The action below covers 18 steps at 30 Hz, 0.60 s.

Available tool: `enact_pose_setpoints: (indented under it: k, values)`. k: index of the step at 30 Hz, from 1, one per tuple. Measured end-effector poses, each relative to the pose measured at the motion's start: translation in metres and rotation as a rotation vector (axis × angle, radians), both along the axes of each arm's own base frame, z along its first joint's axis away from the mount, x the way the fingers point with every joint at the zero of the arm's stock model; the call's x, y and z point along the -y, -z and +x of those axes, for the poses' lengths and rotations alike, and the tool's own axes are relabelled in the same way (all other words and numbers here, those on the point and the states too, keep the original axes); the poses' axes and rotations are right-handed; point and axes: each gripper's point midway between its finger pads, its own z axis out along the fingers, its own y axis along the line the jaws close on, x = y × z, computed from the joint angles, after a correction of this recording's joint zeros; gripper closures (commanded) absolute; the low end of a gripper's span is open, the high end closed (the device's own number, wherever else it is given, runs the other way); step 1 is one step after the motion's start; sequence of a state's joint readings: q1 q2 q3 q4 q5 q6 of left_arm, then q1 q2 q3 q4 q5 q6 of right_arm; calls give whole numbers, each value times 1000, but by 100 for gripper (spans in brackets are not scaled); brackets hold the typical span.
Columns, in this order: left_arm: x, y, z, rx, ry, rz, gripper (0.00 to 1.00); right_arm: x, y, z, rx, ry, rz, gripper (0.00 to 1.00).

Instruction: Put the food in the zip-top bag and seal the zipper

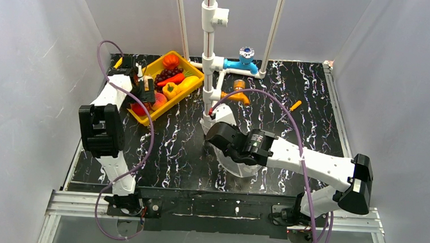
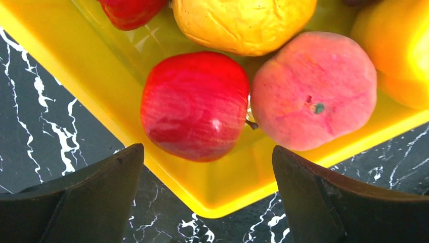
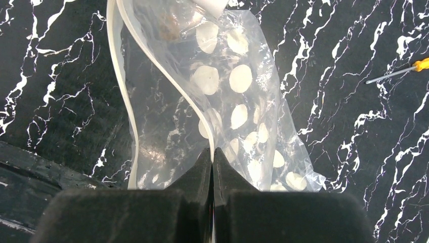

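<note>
Left gripper [image 2: 207, 148] wide open, holding nothing, hovering over corner of yellow tray [image 2: 222, 190]. Red apple [image 2: 195, 104] and peach [image 2: 313, 91] lie side by side in tray, among other food. Right gripper [image 3: 212, 152] clenched on zip-top bag [image 3: 238, 81], on black table [image 1: 171, 147], well apart from tray; zipper [image 3: 126, 101] gaping, not sealed

Just ahead of the black left gripper [image 2: 206, 149], a glossy red apple [image 2: 195, 104] and a pink-peach fruit [image 2: 313, 91] lie in a yellow tray [image 2: 212, 195]; before the black right gripper [image 3: 212, 152], a clear zip-top bag [image 3: 238, 101] dotted white; table [image 3: 354, 76] black, veined white.
</note>
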<state>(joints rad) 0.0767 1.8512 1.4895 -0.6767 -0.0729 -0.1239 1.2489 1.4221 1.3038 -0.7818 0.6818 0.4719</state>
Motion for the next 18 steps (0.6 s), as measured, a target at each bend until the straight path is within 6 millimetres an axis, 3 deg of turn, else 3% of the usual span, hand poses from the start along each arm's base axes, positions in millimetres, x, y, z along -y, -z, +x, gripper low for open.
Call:
enact_pose_setpoints:
  k: [11, 18]
  values:
    - [-23, 2, 9, 3, 10, 16, 3, -1, 2, -1, -70, 5, 48, 99]
    - [-27, 6, 25, 0, 22, 0, 12, -5, 0, -5, -91, 0, 70, 99]
